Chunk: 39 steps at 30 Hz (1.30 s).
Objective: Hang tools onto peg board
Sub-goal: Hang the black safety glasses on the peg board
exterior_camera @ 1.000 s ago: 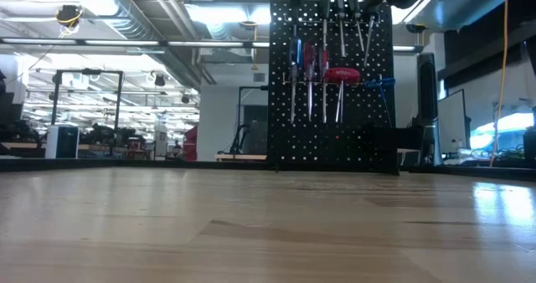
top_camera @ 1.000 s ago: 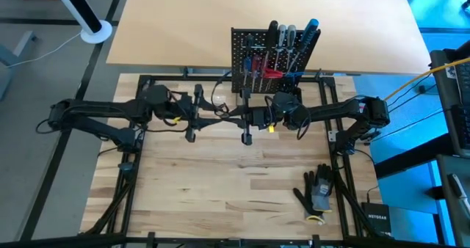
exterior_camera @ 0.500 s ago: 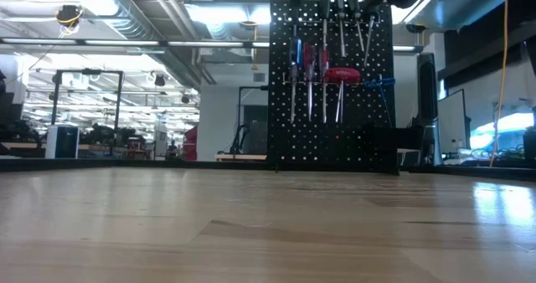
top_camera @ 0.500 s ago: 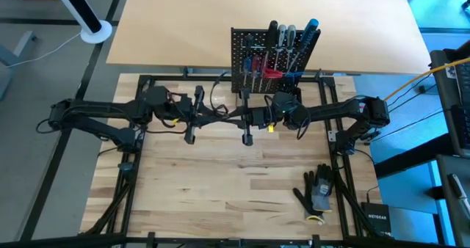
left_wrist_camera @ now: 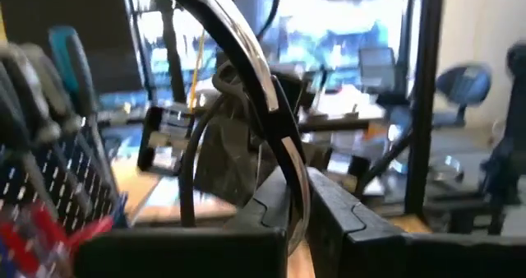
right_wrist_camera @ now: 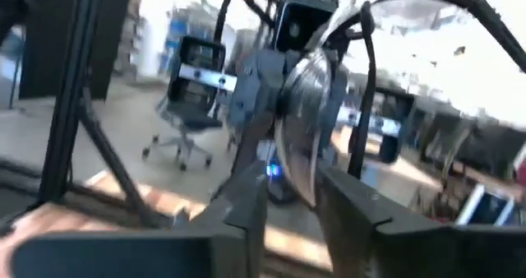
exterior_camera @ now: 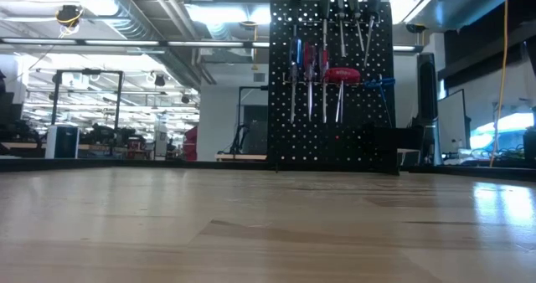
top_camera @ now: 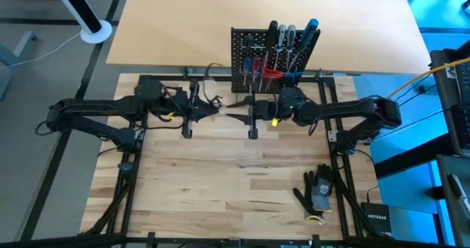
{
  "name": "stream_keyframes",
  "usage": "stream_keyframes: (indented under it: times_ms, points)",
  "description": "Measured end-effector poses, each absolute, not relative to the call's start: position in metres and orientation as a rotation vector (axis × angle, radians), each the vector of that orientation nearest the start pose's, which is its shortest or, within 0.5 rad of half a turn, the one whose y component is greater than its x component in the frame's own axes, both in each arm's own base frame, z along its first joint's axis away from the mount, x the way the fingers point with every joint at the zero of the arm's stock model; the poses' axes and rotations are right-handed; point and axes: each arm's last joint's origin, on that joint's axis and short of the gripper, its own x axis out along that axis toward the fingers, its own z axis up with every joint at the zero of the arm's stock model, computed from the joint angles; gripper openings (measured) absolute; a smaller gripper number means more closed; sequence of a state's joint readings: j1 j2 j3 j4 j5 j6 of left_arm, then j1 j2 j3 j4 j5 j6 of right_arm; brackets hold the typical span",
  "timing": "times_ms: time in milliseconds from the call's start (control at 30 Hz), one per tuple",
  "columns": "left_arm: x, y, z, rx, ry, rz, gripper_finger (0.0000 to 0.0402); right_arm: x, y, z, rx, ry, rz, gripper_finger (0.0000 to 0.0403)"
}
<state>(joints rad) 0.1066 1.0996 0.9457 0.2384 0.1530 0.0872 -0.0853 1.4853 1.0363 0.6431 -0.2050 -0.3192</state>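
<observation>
High view: the peg board (top_camera: 273,53) stands upright at the table's far edge, tools (top_camera: 291,37) already hanging on it. Both arms meet just near of it; the left gripper (top_camera: 220,114) is closed on a pair of clear safety glasses.

Left wrist view: those glasses run between its fingers.

Right wrist view: the right gripper (right_wrist_camera: 289,197) stands part open around the glasses; best it clears fully before the left arm moves.

Peg board (top_camera: 270,53) and both arms crowd the far edge; gloves (top_camera: 316,193) lie near-right.
</observation>
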Motion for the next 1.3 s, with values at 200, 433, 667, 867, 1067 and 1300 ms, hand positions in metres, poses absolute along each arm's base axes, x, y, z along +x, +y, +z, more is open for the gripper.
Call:
stream_keyframes:
  times_ms: [200,433,667,867,1067,1300]
  points:
    - [0.245,0.022,0.382,0.137,0.008,-0.030,0.0007,0.304,-0.014,0.347,-0.313,-0.012,0.079,0.0150]
    - [0.240,0.031,0.396,0.162,0.053,0.002,0.0007,0.267,0.015,0.354,-0.252,0.174,0.013,0.0155]
    - [0.244,0.055,0.415,0.116,0.058,-0.021,0.0007,0.255,0.049,0.329,-0.150,0.392,0.015,0.0156]
    - [0.262,0.075,0.424,0.045,0.092,-0.066,0.0007,0.250,0.069,0.284,-0.123,0.427,-0.017,0.0156]
    - [0.277,0.097,0.426,0.046,0.090,-0.075,0.0007,0.243,0.076,0.236,-0.082,0.342,-0.072,0.0156]
    - [0.293,0.123,0.411,0.032,0.096,-0.040,0.0007,0.236,0.073,0.206,-0.076,0.287,-0.129,0.0156]
